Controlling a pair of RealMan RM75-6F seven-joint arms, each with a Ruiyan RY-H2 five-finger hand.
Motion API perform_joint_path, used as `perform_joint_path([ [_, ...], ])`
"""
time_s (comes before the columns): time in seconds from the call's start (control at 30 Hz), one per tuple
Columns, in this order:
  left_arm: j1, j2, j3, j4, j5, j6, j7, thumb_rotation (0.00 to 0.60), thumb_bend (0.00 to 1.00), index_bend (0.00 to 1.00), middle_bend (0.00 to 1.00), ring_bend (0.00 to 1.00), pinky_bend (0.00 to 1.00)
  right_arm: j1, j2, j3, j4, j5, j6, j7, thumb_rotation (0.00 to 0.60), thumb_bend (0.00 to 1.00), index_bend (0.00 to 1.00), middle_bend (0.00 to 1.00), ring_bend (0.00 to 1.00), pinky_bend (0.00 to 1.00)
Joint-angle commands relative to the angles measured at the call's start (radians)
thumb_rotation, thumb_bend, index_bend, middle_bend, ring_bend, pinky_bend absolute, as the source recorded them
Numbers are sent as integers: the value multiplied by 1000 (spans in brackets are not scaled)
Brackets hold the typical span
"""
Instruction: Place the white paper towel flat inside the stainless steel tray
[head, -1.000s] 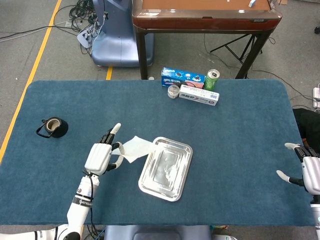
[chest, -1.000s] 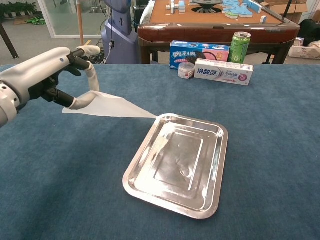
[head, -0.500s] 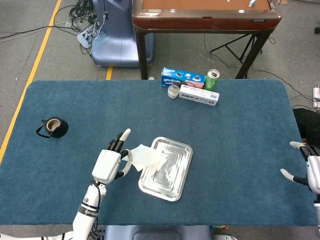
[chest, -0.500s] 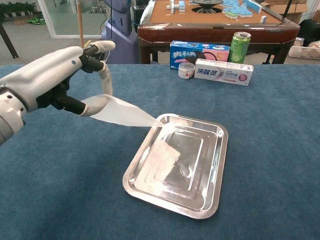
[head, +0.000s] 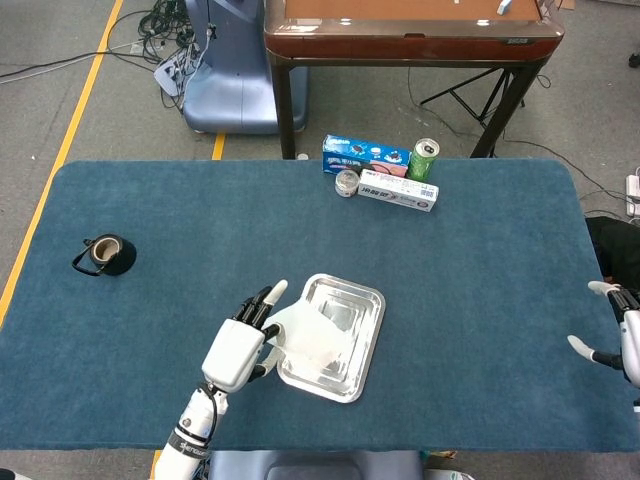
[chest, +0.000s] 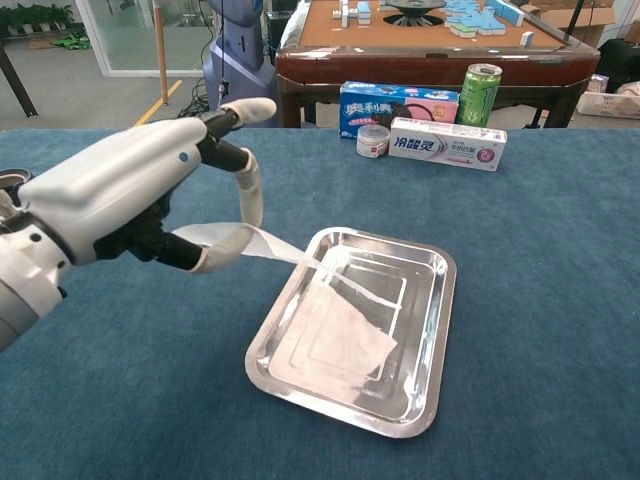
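Paper towel (chest: 335, 335) hangs partly over the stainless steel tray (chest: 437, 330), trailing edge pinched by the left hand (chest: 130, 205) above the tray's near-left rim. Placement under way. Next: lower, let go, flatten. Right hand (head: 622, 335) spread, idle.

Our left hand (chest: 130, 200) has a smooth, glossy white shell over its back, with black segments showing at the knuckles and pale, rounded fingertips (chest: 250, 107). Its wrist is a white cylinder ringed by a black band, with a thin dark cable alongside it. Our right hand (head: 625, 338) shows the same white casing and pale-tipped fingers.
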Motion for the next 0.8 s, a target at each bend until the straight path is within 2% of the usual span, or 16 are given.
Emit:
perform_joint_path([
  [0.03,-2,-12,12,5,12,-14,17,600,456,629,17,0,163,0,1,2,1,3,0,1,600,106,273,324,252,407],
  [0.43,8,-48,28,17,9,-44,66,600,456,629,17,0,163,-2,5,7,5,17,0,-6,600,106,273,324,252,407],
  [0.8,17,-34,12,-43,-90,-75,205,600,454,593,17,0,164,0,3,14,14,43,-8,-16,600,107,273,324,252,407],
])
